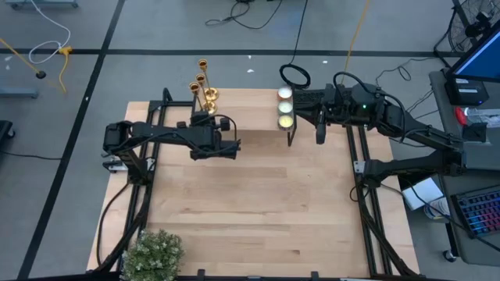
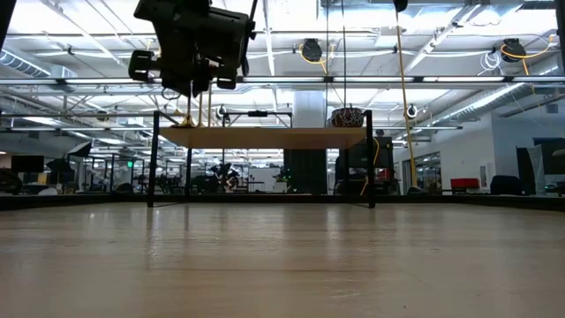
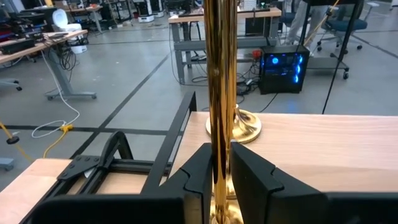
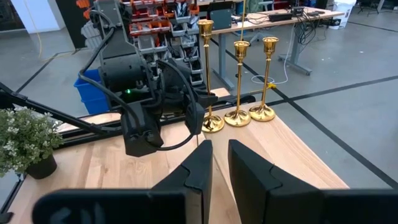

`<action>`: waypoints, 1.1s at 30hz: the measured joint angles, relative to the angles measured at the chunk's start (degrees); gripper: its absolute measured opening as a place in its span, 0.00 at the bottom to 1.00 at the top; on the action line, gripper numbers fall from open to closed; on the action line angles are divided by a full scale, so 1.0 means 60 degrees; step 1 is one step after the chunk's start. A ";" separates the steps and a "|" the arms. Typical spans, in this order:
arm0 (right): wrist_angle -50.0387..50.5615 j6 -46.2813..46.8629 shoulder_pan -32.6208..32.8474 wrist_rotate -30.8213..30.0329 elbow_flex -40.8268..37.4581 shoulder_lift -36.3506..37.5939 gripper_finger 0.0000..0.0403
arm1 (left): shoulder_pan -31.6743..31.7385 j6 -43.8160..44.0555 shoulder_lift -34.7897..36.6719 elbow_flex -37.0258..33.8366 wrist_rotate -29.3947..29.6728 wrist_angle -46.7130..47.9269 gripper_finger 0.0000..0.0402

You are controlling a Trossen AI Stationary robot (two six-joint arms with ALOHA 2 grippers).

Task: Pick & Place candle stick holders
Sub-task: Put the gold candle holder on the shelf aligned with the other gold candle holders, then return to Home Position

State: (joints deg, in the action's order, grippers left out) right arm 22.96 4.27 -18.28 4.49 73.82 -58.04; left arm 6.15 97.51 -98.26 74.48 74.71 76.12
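Three tall gold candle stick holders (image 1: 205, 87) stand in a row on a raised wooden board (image 2: 265, 137) at the table's far edge, on their round bases. My left gripper (image 3: 221, 168) is shut on the one nearest the table's near edge (image 4: 205, 68). The other two (image 4: 240, 74) (image 4: 268, 68) stand free beside it. My right gripper (image 4: 220, 163) is high over the far right (image 1: 303, 100). It points toward the table's left, is empty, and has a narrow gap between its fingers. My left gripper pinches the candle stick holder's thin stem (image 3: 217, 146) between its two fingers, low down, just above the flared base (image 3: 219, 214). The fingers come level from the table's near side and lie across the stem. The holder is upright. Its base is on the board.
Three small candles (image 1: 286, 108) sit on the board by my right gripper. A potted plant (image 1: 152, 254) stands at the near left corner. Black frame rails (image 1: 367, 211) run along both sides. Bare wood (image 1: 250, 195) lies in the middle.
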 joint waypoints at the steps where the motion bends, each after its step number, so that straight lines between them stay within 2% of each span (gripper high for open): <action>1: 0.0000 0.0000 0.0000 0.0001 0.0000 0.0000 0.12 | -0.0008 0.0000 0.0003 0.0000 -0.0023 0.0012 0.15; 17: 0.0004 0.0000 0.0001 0.0001 0.0000 0.0000 0.12 | -0.0047 -0.0007 0.0003 0.0000 -0.0020 0.0065 0.17; 21: 0.0004 0.0000 0.0000 0.0000 0.0000 0.0000 0.12 | -0.0092 -0.0007 0.0003 0.0000 -0.0024 0.0079 0.23; 33: 0.0004 -0.0066 0.0000 0.0000 0.0000 0.0000 0.12 | -0.0112 -0.0004 0.0007 0.0000 -0.0286 0.0154 0.51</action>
State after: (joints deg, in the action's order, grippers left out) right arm 22.98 3.88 -18.28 4.49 73.82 -58.04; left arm 5.48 97.49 -98.21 74.48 72.99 77.05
